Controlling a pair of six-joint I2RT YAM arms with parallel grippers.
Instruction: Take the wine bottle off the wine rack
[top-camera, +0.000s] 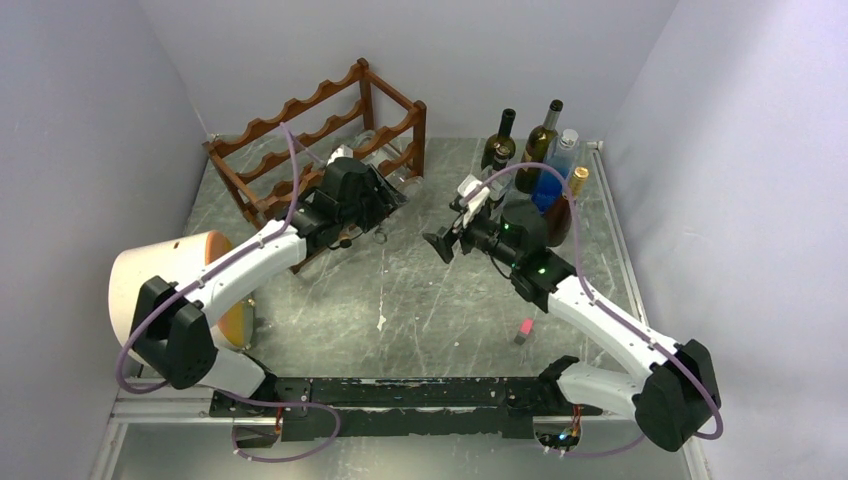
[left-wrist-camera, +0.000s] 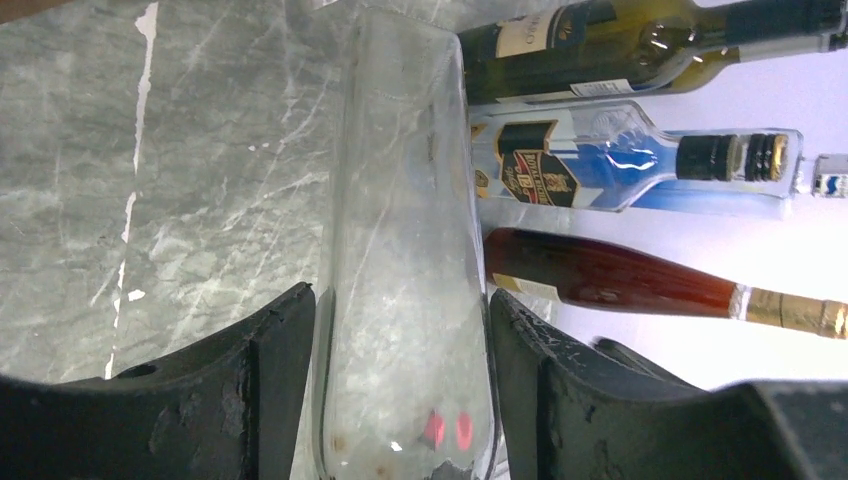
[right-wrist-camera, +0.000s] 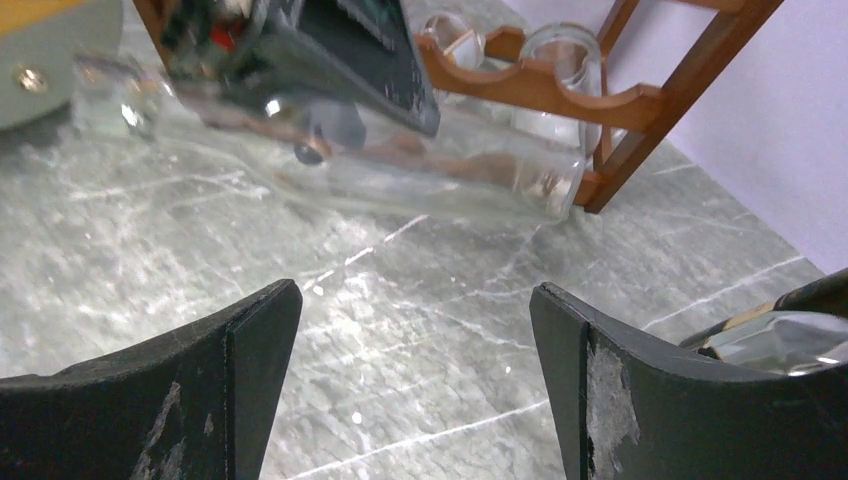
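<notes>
At the left edge of the counter (top-camera: 400, 300) a tan drum (top-camera: 150, 280) lies on its side beside the left arm. The wine rack (top-camera: 320, 135) stands in the far left corner, with other clear bottles (right-wrist-camera: 562, 55) lying on it.

At the rack's right end, the left hand (left-wrist-camera: 400, 300) is clamped on the wine bottle (left-wrist-camera: 405, 180). This bottle is clear glass, and one dark finger (left-wrist-camera: 270, 390) presses each side of its body. The bottle lies nearly level and well above the counter. Its base hangs in the air, clear of the rack, and its neck points away from the rack.

Near the middle of the counter the right hand (right-wrist-camera: 415, 290) points toward the rack. Its fingers (right-wrist-camera: 250, 380) are spread wide, with only bare counter between them, well short of the bottle. A small pink piece (top-camera: 523, 331) lies nearer the front edge.

In the far right corner stands a cluster of upright bottles (top-camera: 545, 150): two dark green, one clear and blue, and one reddish with gold foil.
</notes>
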